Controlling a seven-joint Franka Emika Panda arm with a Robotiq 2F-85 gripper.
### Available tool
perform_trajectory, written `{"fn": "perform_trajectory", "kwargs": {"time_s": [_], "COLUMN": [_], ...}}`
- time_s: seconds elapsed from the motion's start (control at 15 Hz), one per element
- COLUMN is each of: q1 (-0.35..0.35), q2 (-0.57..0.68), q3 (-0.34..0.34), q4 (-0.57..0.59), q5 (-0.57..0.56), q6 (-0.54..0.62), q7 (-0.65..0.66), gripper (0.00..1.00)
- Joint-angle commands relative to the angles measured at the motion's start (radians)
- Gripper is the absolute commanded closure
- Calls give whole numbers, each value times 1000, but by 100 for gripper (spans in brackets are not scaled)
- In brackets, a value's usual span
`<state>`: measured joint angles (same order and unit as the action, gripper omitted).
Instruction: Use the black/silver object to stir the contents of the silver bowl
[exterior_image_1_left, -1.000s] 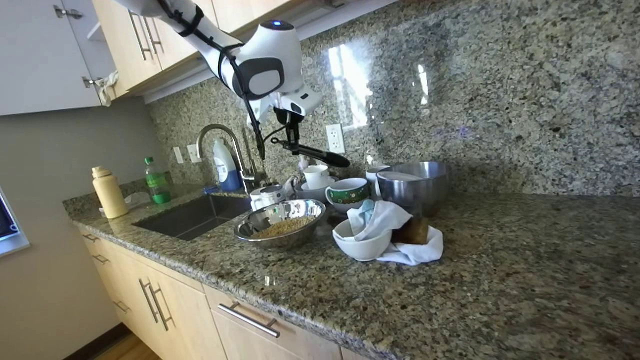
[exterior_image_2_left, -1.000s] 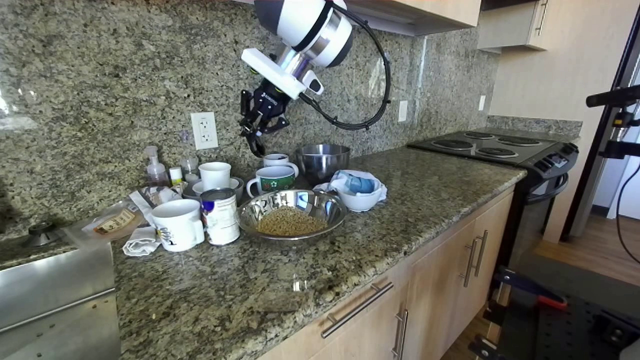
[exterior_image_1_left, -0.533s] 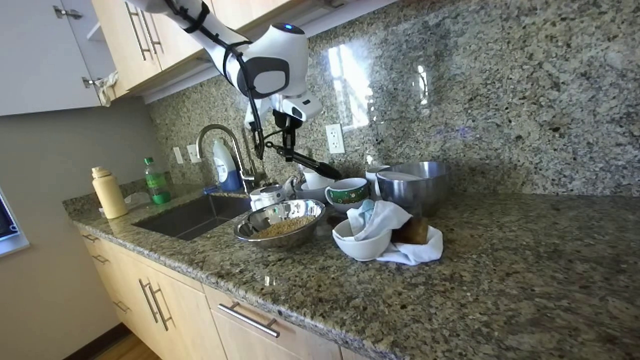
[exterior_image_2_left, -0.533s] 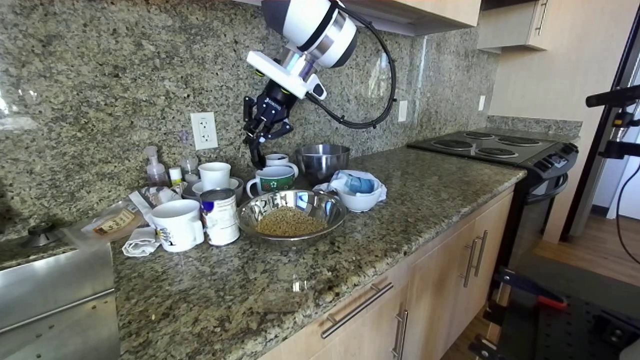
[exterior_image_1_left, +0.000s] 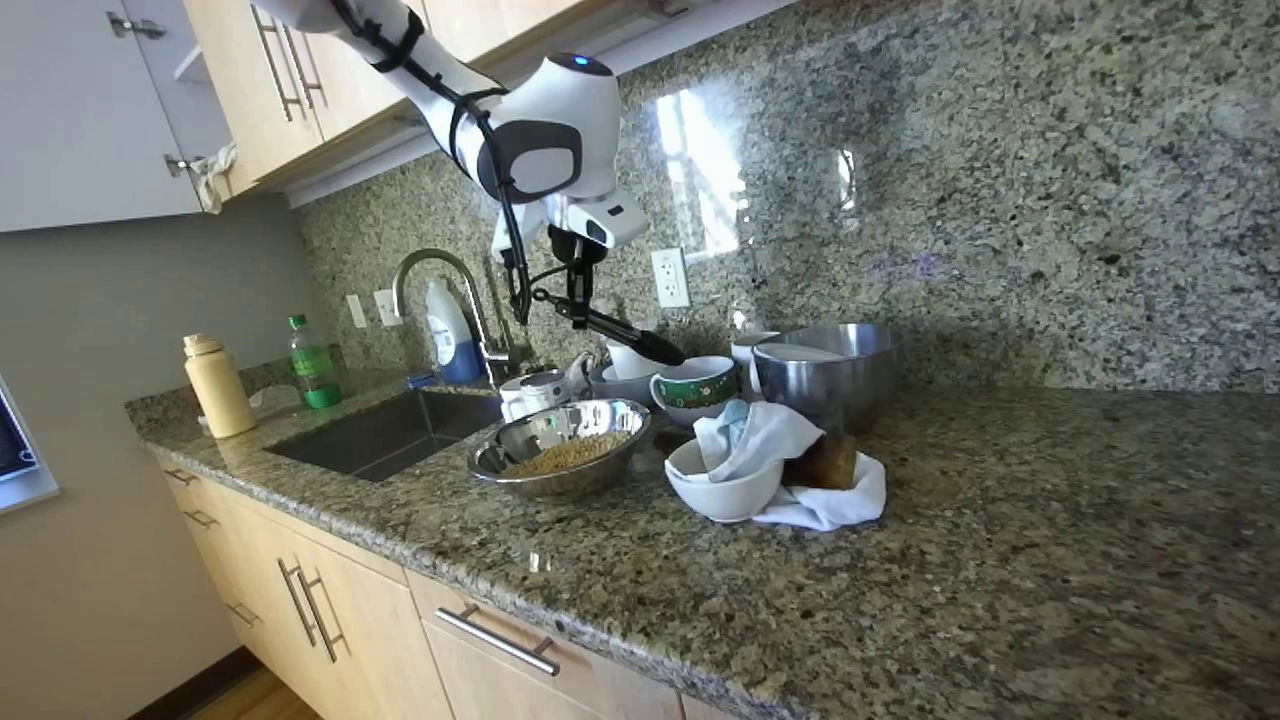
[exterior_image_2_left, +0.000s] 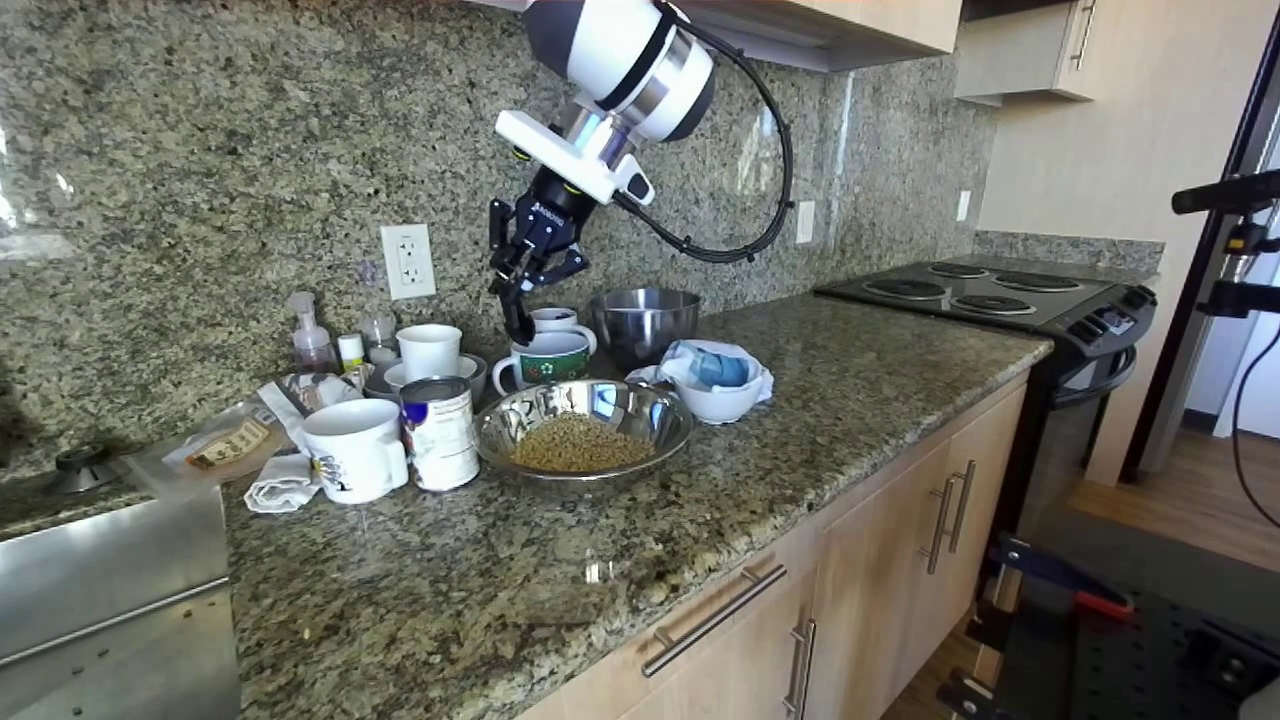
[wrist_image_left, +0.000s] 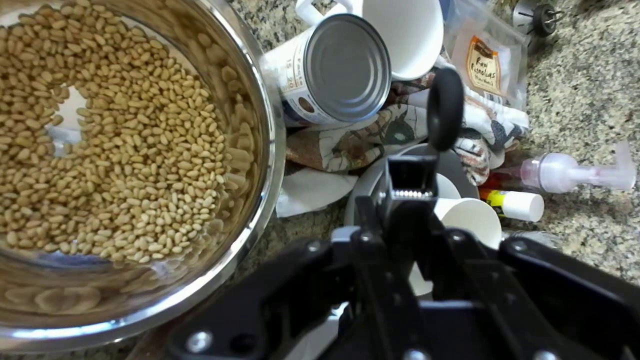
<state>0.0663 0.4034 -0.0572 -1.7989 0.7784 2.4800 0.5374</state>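
Presently, a long, slender black utensil is pinched aslant in the black two-fingered gripper; below the gripper and off to one side, tan kernels are held in a wide, shiny silver metal bowl.

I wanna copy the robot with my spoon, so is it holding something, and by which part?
Yes: the gripper holds the black utensil near its ring-shaped end, with the thicker black end sticking out.

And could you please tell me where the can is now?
In an exterior view, the can stands on the counter left of centre, between a white mug and the silver bowl.
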Motion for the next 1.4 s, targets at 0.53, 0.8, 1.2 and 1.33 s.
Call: {"fn": "perform_trajectory", "kwargs": {"time_s": [0.53,0.8,1.2,1.33], "q1": [-28,-29,-16,-19], "q2": [-34,-68,-187,-240], "q3": [13,17,19,25], "q4": [-22,-49,-159,-207], "q5": [-9,-5,-18,-1], "q6": [-10,-27,-106,-107], "q7": [21,25,84,92], "gripper": [95,95,95,95]}}
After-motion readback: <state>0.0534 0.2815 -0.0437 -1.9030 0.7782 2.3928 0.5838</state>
